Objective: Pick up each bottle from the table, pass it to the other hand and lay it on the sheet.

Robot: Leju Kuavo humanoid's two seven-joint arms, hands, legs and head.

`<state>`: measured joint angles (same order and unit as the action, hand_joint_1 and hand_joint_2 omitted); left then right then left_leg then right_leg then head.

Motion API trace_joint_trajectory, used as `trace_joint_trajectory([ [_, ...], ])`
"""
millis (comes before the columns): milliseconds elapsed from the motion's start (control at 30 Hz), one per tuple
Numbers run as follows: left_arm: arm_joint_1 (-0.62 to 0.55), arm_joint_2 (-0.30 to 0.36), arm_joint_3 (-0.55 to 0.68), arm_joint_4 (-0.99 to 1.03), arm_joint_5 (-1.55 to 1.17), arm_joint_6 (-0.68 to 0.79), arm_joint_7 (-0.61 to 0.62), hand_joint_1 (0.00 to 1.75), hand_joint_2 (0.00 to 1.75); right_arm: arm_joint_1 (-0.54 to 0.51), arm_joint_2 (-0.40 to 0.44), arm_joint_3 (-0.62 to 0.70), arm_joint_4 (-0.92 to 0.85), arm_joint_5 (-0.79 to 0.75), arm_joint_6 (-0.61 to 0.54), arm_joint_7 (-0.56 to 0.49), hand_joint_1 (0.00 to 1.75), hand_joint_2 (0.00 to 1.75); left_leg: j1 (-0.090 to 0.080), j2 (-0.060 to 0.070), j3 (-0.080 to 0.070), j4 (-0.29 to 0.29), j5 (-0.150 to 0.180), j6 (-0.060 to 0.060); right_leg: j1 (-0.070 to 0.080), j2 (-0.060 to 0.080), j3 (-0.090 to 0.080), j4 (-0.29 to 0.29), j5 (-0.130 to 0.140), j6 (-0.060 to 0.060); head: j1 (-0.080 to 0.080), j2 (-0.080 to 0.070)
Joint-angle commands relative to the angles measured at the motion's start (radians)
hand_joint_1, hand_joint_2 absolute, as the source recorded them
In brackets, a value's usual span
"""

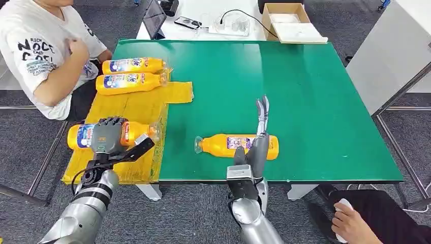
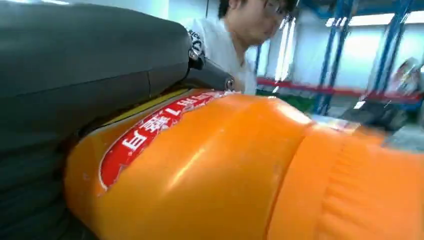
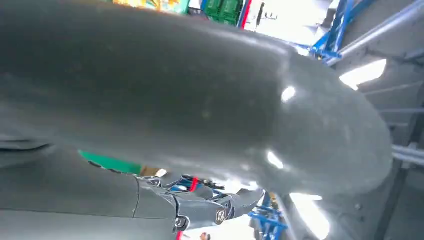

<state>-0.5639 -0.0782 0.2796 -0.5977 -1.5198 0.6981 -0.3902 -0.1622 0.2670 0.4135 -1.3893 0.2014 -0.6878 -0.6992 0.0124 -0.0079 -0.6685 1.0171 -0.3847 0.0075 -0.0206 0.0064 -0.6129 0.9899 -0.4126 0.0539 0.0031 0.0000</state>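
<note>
Head view: orange bottle [image 1: 236, 146] lying under spread-fingered right hand [image 1: 260, 133]; left hand [image 1: 109, 134] clasping another.

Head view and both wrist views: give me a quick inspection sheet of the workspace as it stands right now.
Surface: green table, yellow sheet at its left.
Job's things: two bottles lying on the sheet; third bottle over it; fourth bottle on the green.
Clutter: nothing seen.
Hands: left hand holds the third bottle; right hand open, above the fourth.
Cables: black cable on the white table behind.
Surroundings: seated person, cardboard box.
</note>
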Motion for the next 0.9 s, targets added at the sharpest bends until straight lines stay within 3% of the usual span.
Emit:
trace_joint_trajectory([
  [33,-0.076,0.071,-0.068,0.284,0.004,-0.088,0.026,1.75,1.75,-0.033,-0.04,0.009,0.026,-0.043,0.002,0.001,0.0,0.0,0.0,-0.001,0.005,-0.001,-0.002,0.0,0.0,-0.001,0.005,-0.001,-0.002,-0.002,0.0,0.0],
  [67,-0.076,0.071,-0.068,0.284,0.004,-0.088,0.026,1.75,1.75,-0.033,-0.04,0.009,0.026,-0.043,0.002,0.001,0.0,0.0,0.0,0.0,0.008,0.0,-0.003,0.0,0.001,-0.001,0.008,-0.001,-0.003,-0.003,0.0,0.0],
  [100,-0.084,0.071,-0.074,0.293,0.013,-0.153,0.03,1.57,1.75,-0.034,-0.039,0.007,0.036,-0.04,0.005,0.001,0.0,0.0,0.001,0.0,0.004,0.0,-0.002,0.0,0.001,0.0,0.004,-0.001,-0.001,-0.002,0.0,0.0],
  [133,-0.087,0.064,-0.059,0.29,0.039,-0.178,0.019,0.1,1.75,-0.034,-0.038,0.004,0.043,-0.04,0.01,0.001,0.0,0.0,0.001,-0.001,0.005,0.0,-0.002,0.0,0.001,-0.001,0.006,-0.001,-0.002,-0.002,0.0,0.0],
  [167,-0.087,0.064,-0.059,0.29,0.039,-0.178,0.019,0.0,1.75,-0.034,-0.038,0.004,0.043,-0.04,0.01,0.001,0.0,0.0,0.001,0.0,0.008,0.0,-0.003,0.0,0.001,-0.001,0.009,-0.001,-0.003,-0.003,0.0,0.0],
  [200,-0.095,0.052,-0.035,0.294,0.085,-0.262,-0.009,0.0,0.0,-0.037,-0.032,-0.003,0.066,-0.035,0.019,0.001,0.0,0.0,0.001,-0.002,0.005,0.0,-0.001,0.0,0.001,-0.002,0.006,-0.001,-0.001,-0.002,0.0,0.0],
  [300,-0.105,0.043,-0.022,0.297,0.123,-0.35,-0.014,0.0,0.0,-0.037,-0.028,-0.012,0.081,-0.03,0.031,0.001,0.0,0.0,0.0,-0.002,0.008,-0.001,-0.001,0.0,0.001,-0.002,0.009,-0.001,-0.001,-0.002,0.0,0.0],
  [433,-0.105,0.043,-0.022,0.297,0.123,-0.35,-0.014,0.0,0.0,-0.037,-0.028,-0.012,0.081,-0.03,0.031,0.001,0.0,0.0,0.0,-0.002,0.012,-0.001,-0.001,0.001,0.001,-0.001,0.013,-0.002,-0.001,-0.003,0.0,0.0],
  [633,-0.122,0.035,0.026,0.29,0.273,-0.632,-0.088,0.0,0.0,-0.041,-0.021,-0.041,0.114,-0.02,0.062,0.001,0.0,0.0,0.0,-0.007,0.014,-0.001,0.0,0.0,0.0,-0.004,0.015,-0.001,-0.001,-0.002,0.0,0.0],
  [800,-0.122,0.032,0.037,0.282,0.366,-0.74,-0.13,0.0,0.0,-0.058,-0.026,-0.053,0.159,-0.017,0.061,0.001,0.0,0.0,0.0,-0.013,0.021,-0.001,0.0,0.001,0.0,-0.011,0.016,-0.001,-0.004,-0.002,0.0,0.0],
  [867,-0.119,0.031,0.04,0.276,0.39,-0.753,-0.138,0.0,0.0,-0.067,-0.03,-0.061,0.182,-0.015,0.073,0.001,0.0,0.0,0.0,-0.009,0.022,-0.003,0.0,0.0,0.001,-0.007,0.015,-0.003,-0.004,-0.007,0.0,0.0],
  [900,-0.113,0.029,0.051,0.263,0.448,-0.759,-0.162,0.0,0.0,-0.099,-0.055,-0.042,0.248,0.069,0.111,0.073,0.0,0.0,-0.001,-0.009,0.023,-0.003,-0.001,-0.001,0.0,-0.007,0.015,-0.003,-0.004,-0.006,0.0,0.0],
])
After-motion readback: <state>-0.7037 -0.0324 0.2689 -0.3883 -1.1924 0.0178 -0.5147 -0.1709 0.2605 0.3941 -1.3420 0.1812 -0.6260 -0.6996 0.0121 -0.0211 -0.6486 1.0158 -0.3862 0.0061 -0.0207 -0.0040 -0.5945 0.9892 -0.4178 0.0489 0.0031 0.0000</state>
